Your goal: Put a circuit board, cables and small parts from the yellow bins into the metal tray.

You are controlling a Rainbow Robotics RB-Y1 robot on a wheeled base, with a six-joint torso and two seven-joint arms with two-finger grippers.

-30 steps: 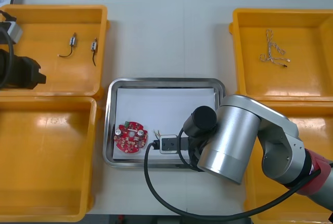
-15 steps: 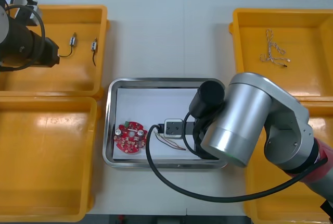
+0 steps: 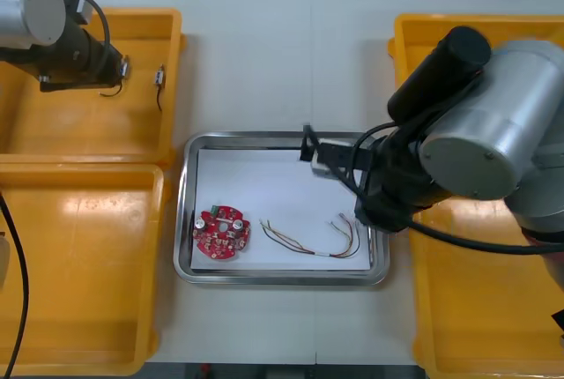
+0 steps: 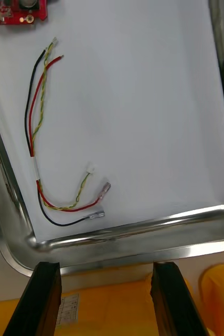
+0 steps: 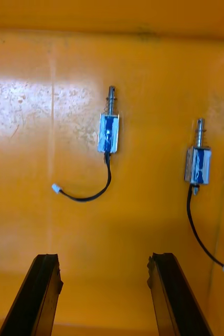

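Note:
The metal tray (image 3: 264, 138) with a white inside holds a round red circuit board (image 3: 222, 231) and a red and yellow cable (image 3: 286, 240). My right gripper (image 3: 308, 144) hovers open over the tray's right side. In the right wrist view its fingers (image 4: 46, 299) stand apart, well clear of the cable (image 4: 41, 97) lying loose near the tray rim (image 4: 132, 231). My left gripper (image 3: 117, 68) hangs open over the back left yellow bin (image 3: 88, 132). Two small metal parts (image 5: 109, 134) (image 5: 198, 164) with black leads lie on the bin floor beyond its fingers (image 5: 43, 294).
The front left yellow bin (image 3: 79, 264) lies beside the tray. At the right, my right arm covers much of the back right bin (image 3: 414, 53) and the front right bin (image 3: 476, 308). Bare table stretches beyond the tray.
My right gripper rose away from the red and yellow cable in the tray and drew back toward the right side. My left arm swung right over the back left bin, up to the small metal parts.

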